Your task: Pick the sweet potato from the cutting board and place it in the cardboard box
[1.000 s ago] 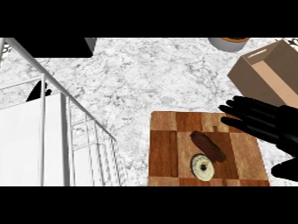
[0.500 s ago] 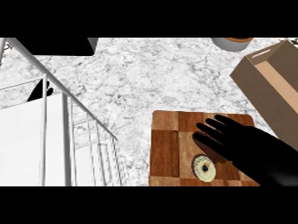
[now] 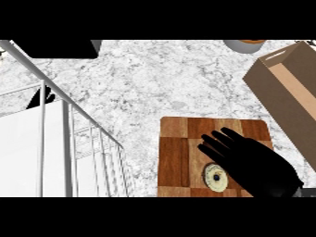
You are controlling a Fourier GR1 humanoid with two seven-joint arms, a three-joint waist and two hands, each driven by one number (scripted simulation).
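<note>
A checkered wooden cutting board (image 3: pixel 179 141) lies on the marble counter at lower centre. My right hand (image 3: pixel 250 161) is spread over the board's middle and right side, fingers straight and pointing up-left, open. No sweet potato shows; where it lay is under the hand. The long open cardboard box (image 3: pixel 298 99) lies tilted at the right, just beyond the board's right corner. My left hand is partly in view at the left, behind the white rack.
A round cream slice with a dark centre (image 3: pixel 216 177) lies on the board beside the hand. A white wire rack (image 3: pixel 64 139) fills the left side. A cup (image 3: pixel 246 45) stands at the top right, and a dark object (image 3: pixel 58 48) at the top left.
My right hand moved left from the box's side onto the board and now covers the sweet potato, which showed one second ago.
</note>
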